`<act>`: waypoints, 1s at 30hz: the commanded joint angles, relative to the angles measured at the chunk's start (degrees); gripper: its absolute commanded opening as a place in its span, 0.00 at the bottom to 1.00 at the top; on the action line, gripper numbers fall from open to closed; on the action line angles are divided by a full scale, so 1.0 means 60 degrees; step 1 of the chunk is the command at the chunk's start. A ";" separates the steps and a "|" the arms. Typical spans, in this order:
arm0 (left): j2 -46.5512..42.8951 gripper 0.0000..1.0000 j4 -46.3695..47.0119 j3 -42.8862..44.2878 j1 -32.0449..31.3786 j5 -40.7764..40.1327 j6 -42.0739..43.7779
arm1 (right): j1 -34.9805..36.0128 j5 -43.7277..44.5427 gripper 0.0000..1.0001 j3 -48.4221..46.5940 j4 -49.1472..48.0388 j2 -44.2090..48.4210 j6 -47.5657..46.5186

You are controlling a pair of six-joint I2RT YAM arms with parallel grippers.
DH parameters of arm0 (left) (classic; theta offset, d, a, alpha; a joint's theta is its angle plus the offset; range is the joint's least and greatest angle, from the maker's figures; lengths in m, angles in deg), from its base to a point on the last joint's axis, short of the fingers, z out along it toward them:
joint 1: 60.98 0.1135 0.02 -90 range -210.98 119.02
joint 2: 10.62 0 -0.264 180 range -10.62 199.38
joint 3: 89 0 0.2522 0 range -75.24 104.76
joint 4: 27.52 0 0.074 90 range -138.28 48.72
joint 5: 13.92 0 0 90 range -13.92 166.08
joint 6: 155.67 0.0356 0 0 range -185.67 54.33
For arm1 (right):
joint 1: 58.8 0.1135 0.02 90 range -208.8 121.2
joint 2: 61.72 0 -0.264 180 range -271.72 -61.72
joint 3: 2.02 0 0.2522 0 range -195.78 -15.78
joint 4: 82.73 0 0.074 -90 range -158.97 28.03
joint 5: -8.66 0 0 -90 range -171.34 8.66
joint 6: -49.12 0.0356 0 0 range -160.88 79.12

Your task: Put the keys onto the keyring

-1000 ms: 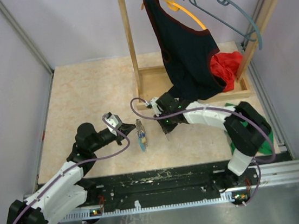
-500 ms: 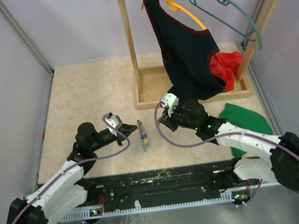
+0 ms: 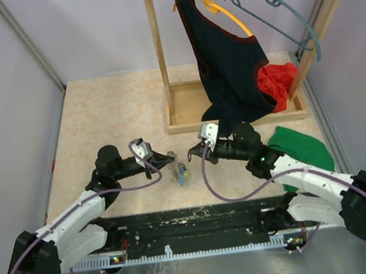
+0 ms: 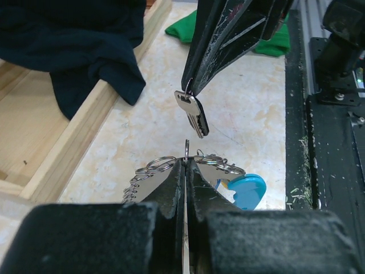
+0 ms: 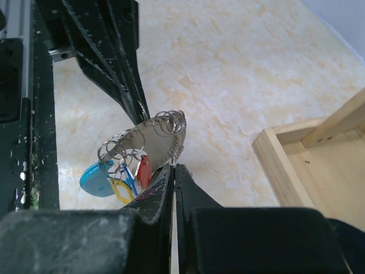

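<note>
Metal key (image 4: 194, 114) above keyring (image 4: 159, 164)
Left hand (image 4: 186, 162) clamps the keyring; right hand (image 4: 192, 85), just above it, pinches the key.

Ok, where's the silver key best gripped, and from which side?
Probably its flat head, from the head end, as the right gripper does: the silver key then points its blade clear of the jaws, toward the keyring pinched by the left gripper.
</note>
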 commanded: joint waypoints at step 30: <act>0.0920 0.01 0.0418 0.0874 0.0042 0.2290 0.2354 | 0.1495 0.0603 0.00 -0.0850 0.0740 0.0280 -0.3501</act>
